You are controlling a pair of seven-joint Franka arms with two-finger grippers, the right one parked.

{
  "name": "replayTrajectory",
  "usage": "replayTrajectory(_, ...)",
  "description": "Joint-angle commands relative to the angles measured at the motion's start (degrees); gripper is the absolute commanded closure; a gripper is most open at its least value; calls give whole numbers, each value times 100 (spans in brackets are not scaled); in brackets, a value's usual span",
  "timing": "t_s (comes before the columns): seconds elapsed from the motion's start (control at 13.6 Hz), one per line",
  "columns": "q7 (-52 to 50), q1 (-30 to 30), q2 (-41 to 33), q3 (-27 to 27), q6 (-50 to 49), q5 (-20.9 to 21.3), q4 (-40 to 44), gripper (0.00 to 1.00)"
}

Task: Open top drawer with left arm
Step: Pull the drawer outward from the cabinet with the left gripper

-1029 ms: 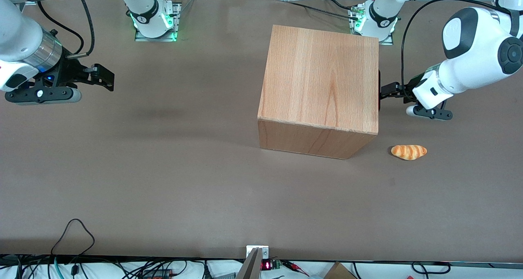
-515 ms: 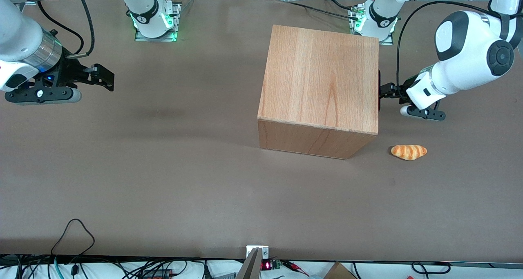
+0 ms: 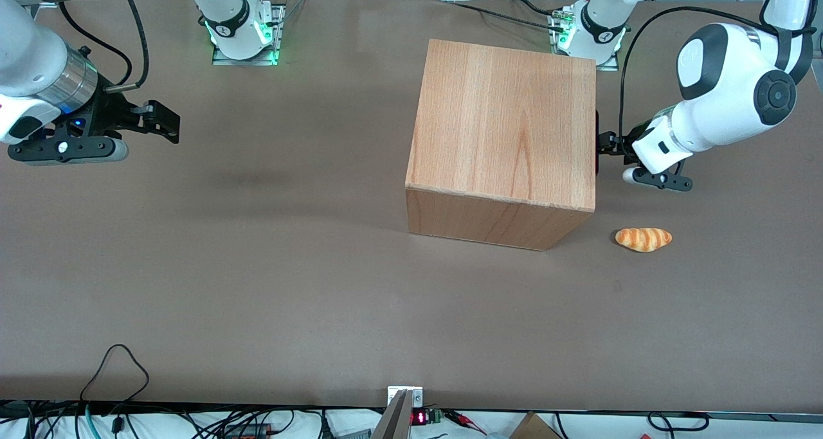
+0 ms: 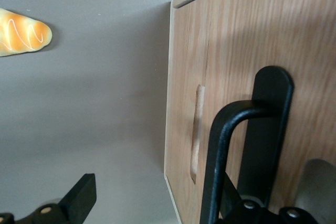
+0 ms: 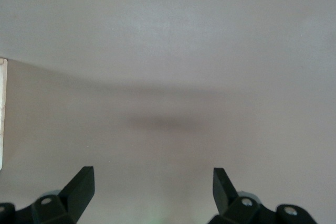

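Reaching in from the working arm's end of the desk, the left arm is held level with its pincer pressed up against the front face of the wooden cabinet. The top drawer is seen shut, flush with that face. In the wrist view the pincer is spread wide — one finger hangs clear over the bare desk, while the other lies against the drawer front at its black handle; nothing is clamped between them. A lower drawer's recessed slot is seen beside the handle. A small bread roll lies on the desk near the cabinet's corner, nearer the front camera than the pincer and apart from it.
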Motion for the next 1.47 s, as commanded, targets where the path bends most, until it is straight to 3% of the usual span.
replayTrajectory(0.0, 226, 74, 18, -24, 101, -111, -66, 0)
replayTrajectory(0.29, 288, 127, 26, 2, 101, -67, -75, 0)
replayTrajectory(1.4, 227, 1110, 18, 11, 83, 829, 13, 0)
